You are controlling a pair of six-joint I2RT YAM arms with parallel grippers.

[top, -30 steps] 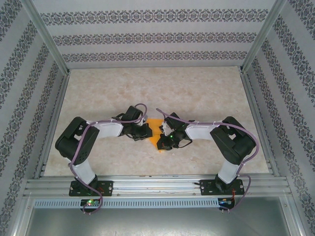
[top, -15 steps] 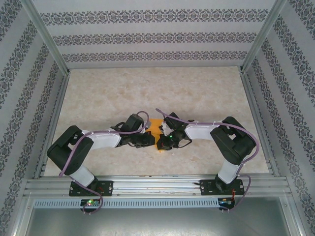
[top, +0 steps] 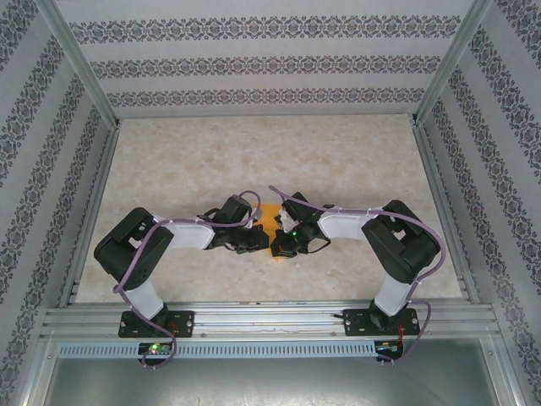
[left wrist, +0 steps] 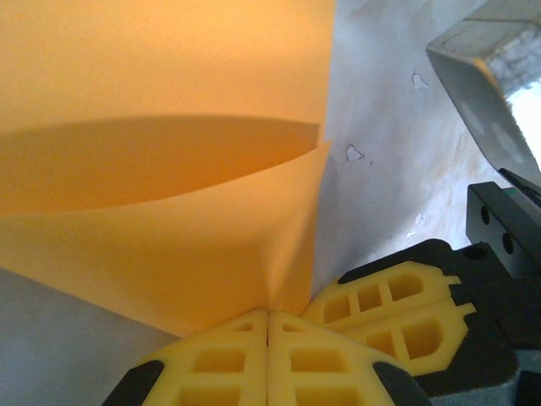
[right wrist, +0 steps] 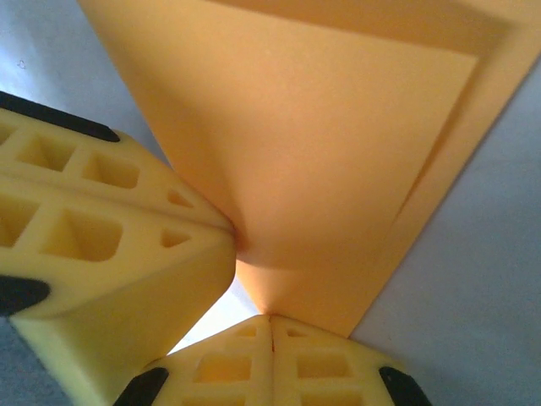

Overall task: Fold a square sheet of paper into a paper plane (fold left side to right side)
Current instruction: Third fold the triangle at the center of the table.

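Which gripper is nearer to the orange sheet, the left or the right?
Neither: both hold it. The left gripper is shut on the orange sheet from its left side, the right gripper from its right, close beside each other.

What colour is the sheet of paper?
The sheet of paper is plain bright orange, clearest in the left wrist view.

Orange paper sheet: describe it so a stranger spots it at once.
On the marbled beige table, look near the middle of the front edge. There the left claw and right claw both pinch the orange paper sheet: thin, plain, partly folded, unlike the black-and-yellow hardware around it.
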